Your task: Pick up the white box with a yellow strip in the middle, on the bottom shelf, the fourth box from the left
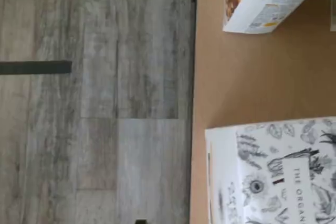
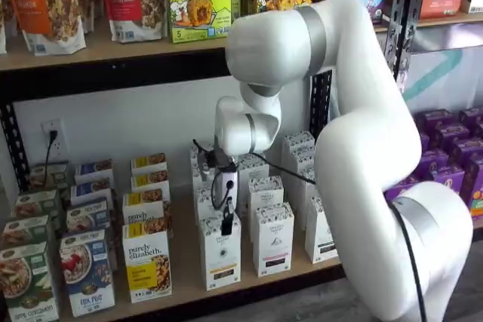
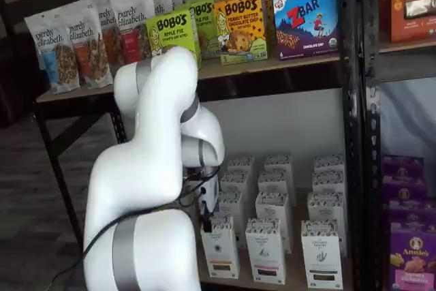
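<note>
**Approach stage: carton not yet gripped**

Tall narrow white carton with yellow-gold strip [image 2: 221, 253] stands untouched at the front of the pale plywood bottom shelf [image 2: 189, 277]. Black-fingered gripper [image 2: 226, 220] hangs just above its top; fingers spread apart, empty. Remaining: descend, close on carton, lift out. Nothing grasped so far.

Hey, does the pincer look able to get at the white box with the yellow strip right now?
Probably yes. The pincer hangs right over the white box at the front of the bottom shelf, with nothing between them. Its fingers show side-on, so their gap is unclear.
</note>
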`<state>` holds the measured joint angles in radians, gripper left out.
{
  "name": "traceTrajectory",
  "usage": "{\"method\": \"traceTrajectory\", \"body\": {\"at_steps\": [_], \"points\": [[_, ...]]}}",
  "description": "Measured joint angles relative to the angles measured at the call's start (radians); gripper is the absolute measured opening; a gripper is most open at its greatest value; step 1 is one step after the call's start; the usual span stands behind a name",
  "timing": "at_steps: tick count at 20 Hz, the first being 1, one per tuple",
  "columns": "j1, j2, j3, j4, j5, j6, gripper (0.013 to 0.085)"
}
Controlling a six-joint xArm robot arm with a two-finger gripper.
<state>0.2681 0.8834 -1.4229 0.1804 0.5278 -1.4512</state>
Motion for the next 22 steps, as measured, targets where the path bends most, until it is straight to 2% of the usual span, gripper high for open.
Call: {"method": "traceTrajectory", "body": {"at_steps": [11, 16, 22], "points": [[0.007, 0.132, -0.149, -0.030, -0.011, 0.034, 0.0850], [0.001, 0.177, -0.190, -0.076, -0.028, 0.067, 0.0850], [-0.016, 0.201, -0.214, -0.078, -0.023, 0.052, 0.0850]]}}
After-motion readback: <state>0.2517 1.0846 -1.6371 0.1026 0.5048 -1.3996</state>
